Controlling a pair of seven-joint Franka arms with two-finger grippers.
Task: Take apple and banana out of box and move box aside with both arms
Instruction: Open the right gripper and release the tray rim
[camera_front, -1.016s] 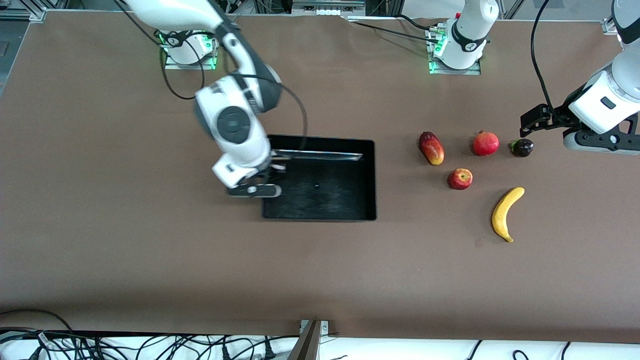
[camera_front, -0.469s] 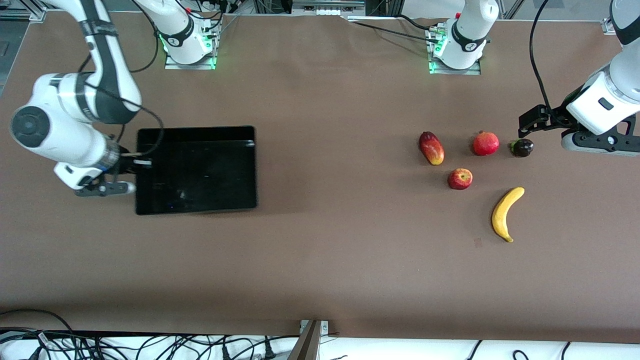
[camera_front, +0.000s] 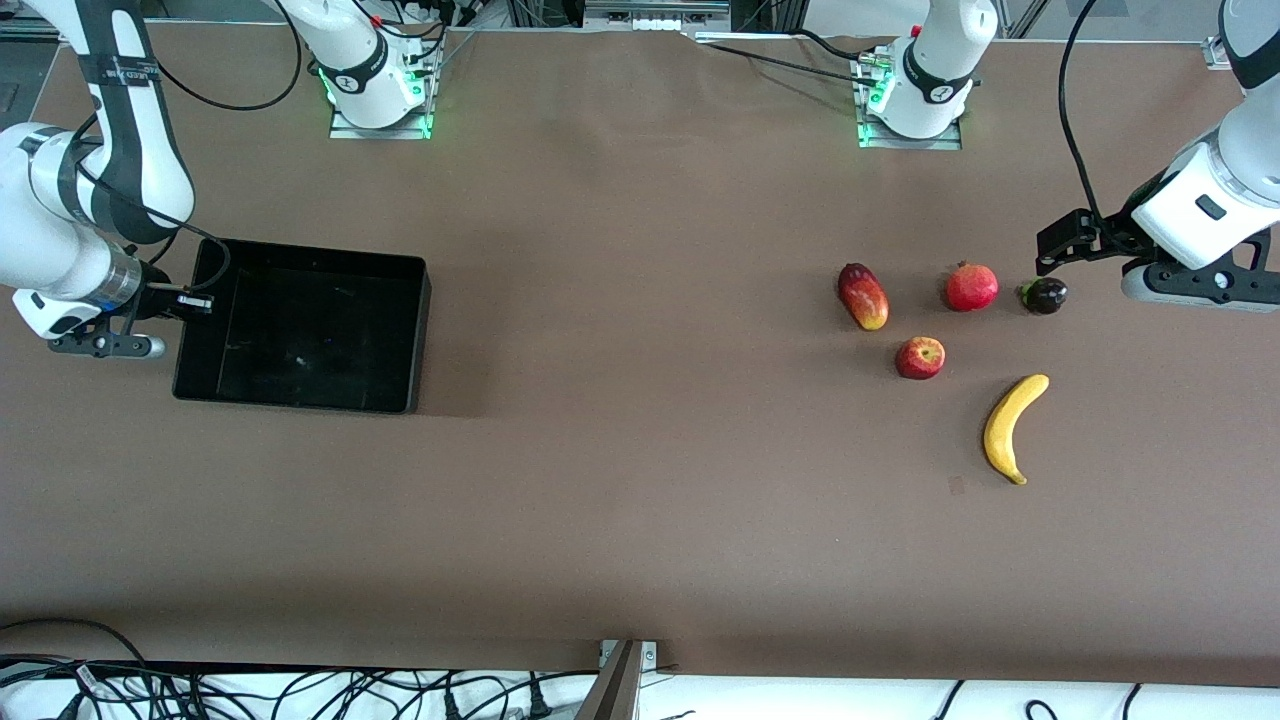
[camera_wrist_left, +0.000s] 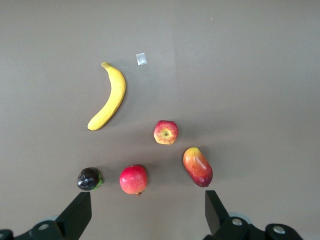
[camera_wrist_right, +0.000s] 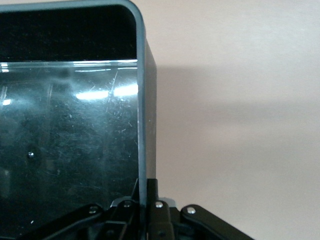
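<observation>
Right gripper (camera_front: 185, 300): clamped on the rim of the black rectangular open-top plastic box (camera_front: 300, 325), at the wall toward the right arm's end of the table.
Right wrist view: shows the fingers (camera_wrist_right: 152, 200) pinching the thin wall of the box (camera_wrist_right: 145, 125), one inside and one outside; the glossy inner wall mirrors light streaks. The front view gives no such detail of the grip.
Left gripper (camera_front: 1045, 262): spread wide, holding nothing, over the table just beside the small dark round fruit (camera_front: 1044, 295); the left arm waits.
Left wrist view: its two fingertips (camera_wrist_left: 77, 212) frame the fruit row; a small pale scrap (camera_wrist_left: 141, 59) lies near the banana's tip, only a faint mark from the front.
Small red apple with yellowish patches (camera_front: 920, 357): on the table, nearer to the front camera than the round red pomegranate (camera_front: 971, 287).
Long curved yellow banana (camera_front: 1010, 425): nearest of the fruits to the front camera, well apart from the box.
Oblong red-yellow fruit (camera_front: 863, 296): beside the pomegranate, toward the right arm's end.
In the way: nothing lies between the fruits and the box but bare brown table (camera_front: 640, 480).
Change: the box has been dragged from mid-table to the right arm's end; the fruits have not moved.
</observation>
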